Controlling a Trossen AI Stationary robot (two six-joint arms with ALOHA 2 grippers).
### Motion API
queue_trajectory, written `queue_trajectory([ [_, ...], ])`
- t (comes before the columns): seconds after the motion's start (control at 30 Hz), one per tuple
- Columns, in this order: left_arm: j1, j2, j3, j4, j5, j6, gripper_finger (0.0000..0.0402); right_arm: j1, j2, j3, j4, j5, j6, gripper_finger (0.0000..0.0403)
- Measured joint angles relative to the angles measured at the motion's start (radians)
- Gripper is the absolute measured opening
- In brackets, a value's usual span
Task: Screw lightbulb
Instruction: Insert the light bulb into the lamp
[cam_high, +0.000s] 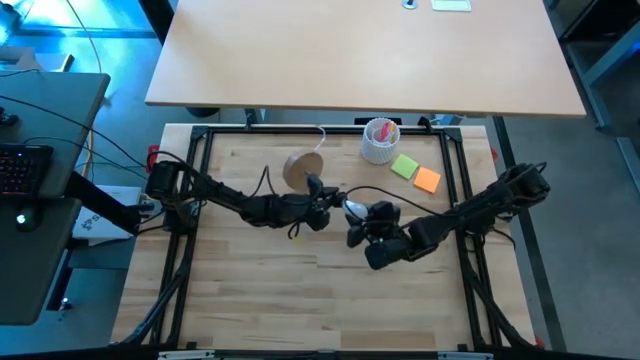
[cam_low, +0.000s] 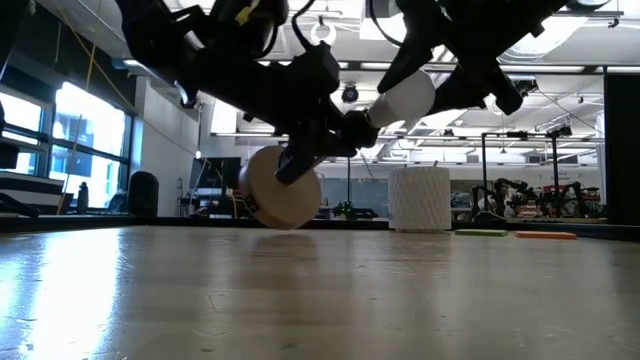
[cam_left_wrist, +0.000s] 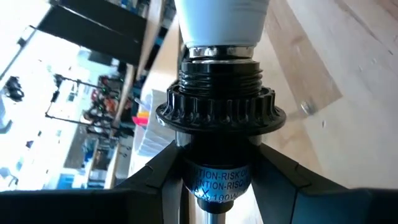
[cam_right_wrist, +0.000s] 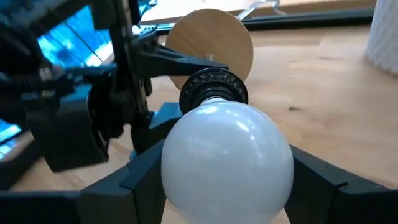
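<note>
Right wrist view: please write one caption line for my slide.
Right claw holds the lightbulb at the black socket, which the left claw grips.

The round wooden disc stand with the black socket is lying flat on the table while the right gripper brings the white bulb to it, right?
Not flat. The low view shows the round wooden disc stand tilted up on its edge, its black socket gripped by the left gripper. The rest holds: the right gripper holds the white rounded lightbulb at the socket.
</note>
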Motion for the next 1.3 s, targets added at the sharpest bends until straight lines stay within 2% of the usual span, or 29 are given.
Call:
queue_trajectory([
  [0.37,-0.015,0.000,-0.022,0.042,-0.037,0.039,0.0143,-0.007,-0.001,-0.003,0.082,-0.022,0.173,0.0241],
  [0.73,-0.043,0.000,-0.024,0.123,-0.039,0.193,0.0143,0.032,-0.003,-0.003,0.097,0.014,0.598,0.0241],
  [0.9,-0.058,0.000,-0.024,0.169,-0.037,0.252,0.0143,0.062,-0.002,-0.002,0.101,0.091,0.784,0.0242],
  [1.1,-0.063,0.000,-0.024,0.194,-0.023,0.276,0.0143,0.076,-0.002,-0.001,0.083,0.120,0.847,0.0245],
  [1.3,-0.063,0.000,-0.024,0.188,-0.019,0.243,0.0143,0.076,-0.002,-0.001,0.070,0.132,0.850,0.0286],
])
